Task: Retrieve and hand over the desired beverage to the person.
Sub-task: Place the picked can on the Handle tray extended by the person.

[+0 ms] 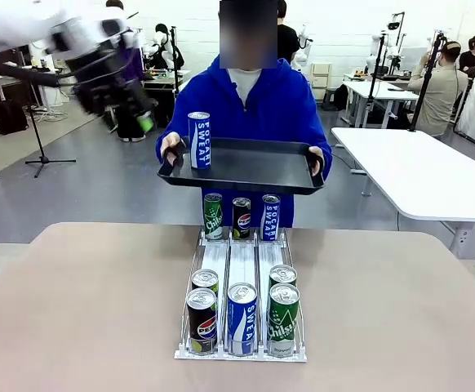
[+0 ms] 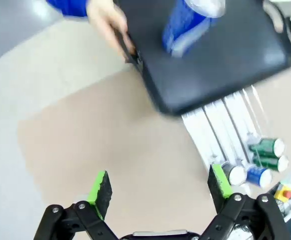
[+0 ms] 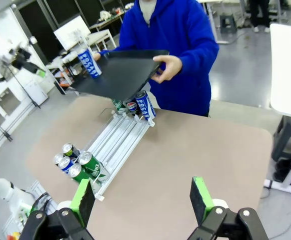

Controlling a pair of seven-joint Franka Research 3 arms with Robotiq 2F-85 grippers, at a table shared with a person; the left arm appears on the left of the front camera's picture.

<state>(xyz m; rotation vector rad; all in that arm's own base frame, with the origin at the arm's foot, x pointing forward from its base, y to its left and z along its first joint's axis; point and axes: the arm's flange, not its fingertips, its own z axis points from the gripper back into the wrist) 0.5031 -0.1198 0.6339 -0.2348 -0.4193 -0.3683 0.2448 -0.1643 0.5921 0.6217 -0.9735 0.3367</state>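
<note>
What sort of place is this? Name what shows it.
Probably a robotics lab: white work tables, a tripod stand on open grey floor, people at benches behind, and a can rack staged before the person holding a tray.

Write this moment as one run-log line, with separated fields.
left gripper: open, empty | right gripper: open, empty | person: holds tray | Pocari Sweat can: upright on tray

"pocari sweat" on the blue can on the tray, "pepsi" on the front black can.
</note>
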